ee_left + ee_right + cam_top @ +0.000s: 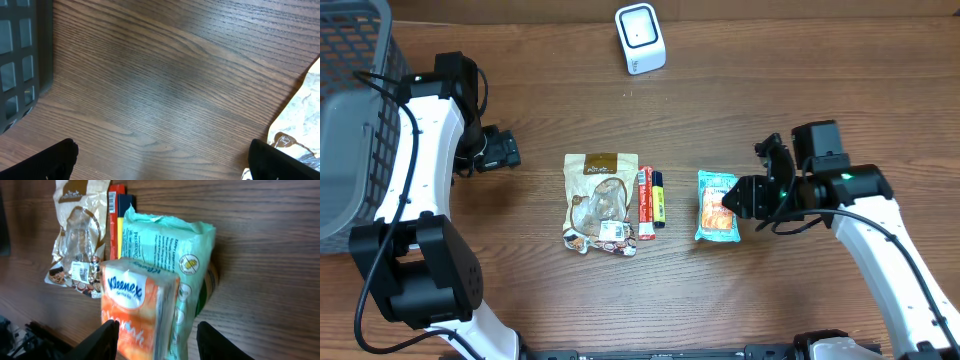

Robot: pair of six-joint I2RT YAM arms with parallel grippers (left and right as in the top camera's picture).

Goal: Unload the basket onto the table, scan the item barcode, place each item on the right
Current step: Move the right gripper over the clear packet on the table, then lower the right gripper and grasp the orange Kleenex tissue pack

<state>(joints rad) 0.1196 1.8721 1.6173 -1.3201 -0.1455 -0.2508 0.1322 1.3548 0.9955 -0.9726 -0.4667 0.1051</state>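
A mint-green wipes pack [172, 245] lies on the table with an orange Kleenex tissue pack [132, 305] on top of it; overhead they show as one bundle [717, 205]. My right gripper [159, 329] straddles this bundle from the right [732, 197], its left finger above the orange pack and the other close beside the green pack. The white scanner [640, 38] stands at the back centre. My left gripper [505, 150] hovers open over bare wood [162, 152], holding nothing.
A brown snack bag [602, 200] lies mid-table, its edge visible at the right of the left wrist view [302, 115]. A red stick pack [646, 202] and a yellow-and-dark one [659, 198] lie beside it. A grey basket [350, 120] stands far left.
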